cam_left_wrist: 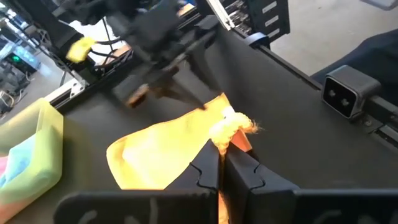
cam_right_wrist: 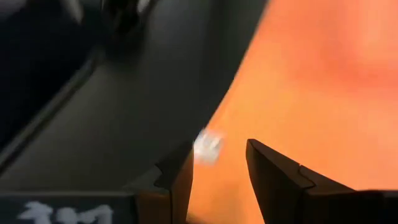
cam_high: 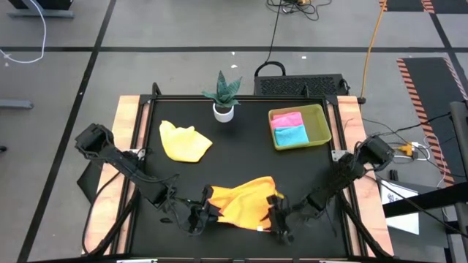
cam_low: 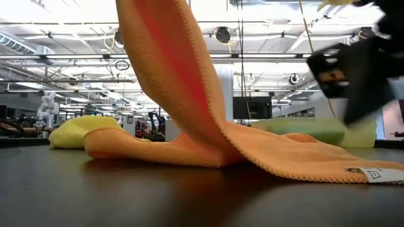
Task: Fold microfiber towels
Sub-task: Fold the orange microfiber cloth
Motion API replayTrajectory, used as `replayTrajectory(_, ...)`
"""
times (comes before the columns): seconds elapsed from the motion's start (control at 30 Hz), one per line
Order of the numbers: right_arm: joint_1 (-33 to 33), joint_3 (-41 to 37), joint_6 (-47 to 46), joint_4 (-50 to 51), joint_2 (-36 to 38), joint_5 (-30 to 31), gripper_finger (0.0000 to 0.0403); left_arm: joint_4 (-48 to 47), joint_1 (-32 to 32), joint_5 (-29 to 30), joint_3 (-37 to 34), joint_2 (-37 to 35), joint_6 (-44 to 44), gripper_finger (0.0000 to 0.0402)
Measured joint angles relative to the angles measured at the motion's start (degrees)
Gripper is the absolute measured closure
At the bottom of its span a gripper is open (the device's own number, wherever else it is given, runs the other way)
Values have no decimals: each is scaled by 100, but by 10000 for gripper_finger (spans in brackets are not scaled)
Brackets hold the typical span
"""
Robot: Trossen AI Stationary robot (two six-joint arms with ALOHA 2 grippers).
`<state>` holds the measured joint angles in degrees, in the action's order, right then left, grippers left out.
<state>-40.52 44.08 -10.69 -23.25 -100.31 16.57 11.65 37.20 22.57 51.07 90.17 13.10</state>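
Note:
An orange towel (cam_high: 243,201) lies crumpled near the table's front edge; its left end rises steeply off the table (cam_low: 165,69), while its right part with a white label (cam_low: 372,174) rests flat. My left gripper (cam_high: 207,212) is shut on that raised end. My right gripper (cam_high: 277,219) hovers open just above the towel's right edge, with the label (cam_right_wrist: 207,144) showing between its fingers. A yellow towel (cam_high: 184,141) lies heaped at the far left. A pink towel (cam_high: 287,119) and a light blue one (cam_high: 291,134) lie in the tray (cam_high: 319,123). My left gripper pinches the orange towel's left end between its two fingers; a bunched tuft of cloth (cam_left_wrist: 231,126) sticks out past the fingertips. The fingers come slanting down from the table's left. That end is lifted clear, and the cloth slopes down to the part lying on the table (cam_low: 284,157).
A small potted plant (cam_high: 223,96) stands at the far middle. The yellow-green tray sits at the far right. Wooden rails (cam_high: 130,124) border the black table top on both sides. A camera box (cam_left_wrist: 346,93) stands near the table's front edge.

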Motion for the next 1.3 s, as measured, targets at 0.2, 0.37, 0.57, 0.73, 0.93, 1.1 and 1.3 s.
replayTrajectory(0.2,-296,883,-174,1732,-426,138,264,-1,-96,0,0,0,-182,389)
replayTrajectory(0.37,-276,1170,-224,2430,-706,322,283,2,-124,0,0,0,-226,384)
replayTrajectory(0.57,-273,1148,-232,2805,-514,752,370,-37,-111,1,0,0,-278,398)
replayTrajectory(0.73,-329,1131,-753,3277,103,859,395,299,-3,18,0,1,-521,388)
replayTrajectory(0.93,-740,1136,-582,2985,887,1278,401,640,425,140,0,-176,-267,397)
replayTrajectory(1.1,-1144,1142,412,1783,1211,1702,402,1164,743,690,0,-593,-165,390)
replayTrajectory(1.3,-1509,1142,1976,-31,1611,2801,402,1496,903,897,0,-1454,232,395)
